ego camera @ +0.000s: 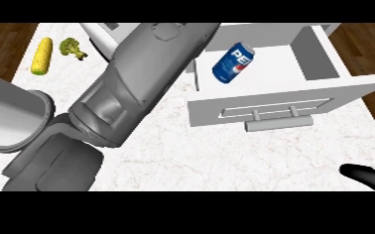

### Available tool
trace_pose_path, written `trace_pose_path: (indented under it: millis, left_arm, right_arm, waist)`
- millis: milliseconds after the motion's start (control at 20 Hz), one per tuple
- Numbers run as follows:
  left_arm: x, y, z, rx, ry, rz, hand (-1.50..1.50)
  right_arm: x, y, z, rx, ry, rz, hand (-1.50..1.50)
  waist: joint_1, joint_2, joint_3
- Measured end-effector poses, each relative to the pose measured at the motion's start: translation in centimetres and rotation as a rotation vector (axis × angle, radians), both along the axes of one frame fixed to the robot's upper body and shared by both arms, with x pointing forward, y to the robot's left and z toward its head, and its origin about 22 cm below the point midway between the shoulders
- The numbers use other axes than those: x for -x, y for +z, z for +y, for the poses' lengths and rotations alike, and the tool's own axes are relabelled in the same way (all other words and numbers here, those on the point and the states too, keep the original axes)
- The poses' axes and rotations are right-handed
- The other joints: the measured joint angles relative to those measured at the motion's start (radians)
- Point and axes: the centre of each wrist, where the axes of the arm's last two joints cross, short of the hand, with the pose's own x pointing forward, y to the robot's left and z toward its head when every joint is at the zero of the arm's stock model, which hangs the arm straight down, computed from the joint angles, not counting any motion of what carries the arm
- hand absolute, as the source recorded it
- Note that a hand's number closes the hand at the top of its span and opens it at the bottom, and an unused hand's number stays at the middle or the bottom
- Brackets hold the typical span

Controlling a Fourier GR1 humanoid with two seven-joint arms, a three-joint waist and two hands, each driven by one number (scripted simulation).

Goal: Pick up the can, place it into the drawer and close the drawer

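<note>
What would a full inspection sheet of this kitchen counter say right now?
Surface: white marble counter.
Job's things: blue cylindrical metal can lies inside the open white drawer; drawer not yet closed.
Clutter: yellow corn cob and green broccoli floret, far left corner.
Hands: grey left forearm stretches past the drawer's left side, its hand out of view; right hand barely shows at the lower right edge.
Cables: nothing seen.
Surroundings: brown wooden floor beyond the counter.

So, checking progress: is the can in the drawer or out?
In. The can lies on its side inside the open drawer, with no hand on it.
</note>
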Motion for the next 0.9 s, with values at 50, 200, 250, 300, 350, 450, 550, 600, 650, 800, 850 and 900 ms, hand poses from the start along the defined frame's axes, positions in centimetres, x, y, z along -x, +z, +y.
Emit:
trace_pose_path:
  millis: [50, 200, 250, 300, 350, 450, 550, 600, 650, 800, 850, 900]
  left_arm:
    - [0.0, -0.1, 0.0, -0.002, 0.010, -0.001, -1.50]
    - [-0.2, -0.4, 0.1, 0.008, 0.026, -0.005, -1.50]
    - [-0.3, -0.6, 0.3, 0.013, 0.033, -0.009, -1.50]
    - [-0.2, -0.6, 0.3, 0.022, 0.032, -0.011, -1.50]
    - [-0.2, -0.4, 0.2, 0.029, 0.038, -0.007, -1.50]
    - [-0.2, -0.5, 0.2, 0.044, 0.043, -0.007, -1.50]
    - [-0.2, -0.1, 0.1, 0.061, 0.047, -0.005, -1.50]
    - [-0.2, 0.0, 0.0, 0.070, 0.042, -0.006, -1.50]
    - [-0.2, -0.2, 0.1, 0.080, 0.043, -0.003, -1.50]
    - [-0.1, -0.2, 0.1, 0.112, 0.042, 0.001, -1.50]
    - [-0.2, -0.3, 0.2, 0.121, 0.044, 0.001, -1.50]
    - [-0.2, -0.3, 0.2, 0.125, 0.040, 0.002, -1.50]
  right_arm:
    - [-0.1, 0.0, 0.1, 0.011, -0.001, -0.003, -1.50]
    - [-0.7, 0.7, 0.2, 0.063, 0.003, -0.024, -1.50]
    - [-0.7, 0.8, 0.3, 0.079, 0.008, -0.031, -1.50]
    - [-0.9, 0.9, 0.5, 0.097, 0.013, -0.031, -1.50]
    - [-1.0, 1.0, 0.7, 0.122, 0.019, -0.038, -1.50]
    - [-1.3, 1.2, 1.0, 0.169, 0.026, -0.064, -1.50]
    - [-1.5, 1.4, 1.3, 0.232, 0.033, -0.079, -1.50]
    - [-1.7, 1.5, 1.4, 0.266, 0.033, -0.086, -1.50]
    - [-2.0, 1.4, 1.6, 0.299, 0.035, -0.089, -1.50]
    - [-2.9, 1.5, 2.0, 0.405, 0.024, -0.092, -1.50]
    - [-3.1, 1.5, 2.2, 0.440, 0.019, -0.094, -1.50]
    - [-3.6, 1.4, 2.3, 0.478, 0.012, -0.094, -1.50]
  waist:
    - [-0.002, 0.001, 0.000]
    - [-0.005, 0.005, 0.000]
    - [-0.009, 0.007, 0.000]
    - [-0.006, 0.006, 0.000]
    - [-0.008, 0.006, 0.000]
    - [-0.011, 0.008, 0.000]
    - [-0.012, 0.009, 0.000]
    - [-0.009, 0.010, 0.000]
    - [-0.008, 0.010, 0.000]
    - [0.003, 0.008, -0.001]
    - [0.005, 0.008, -0.001]
    - [0.011, 0.009, -0.001]
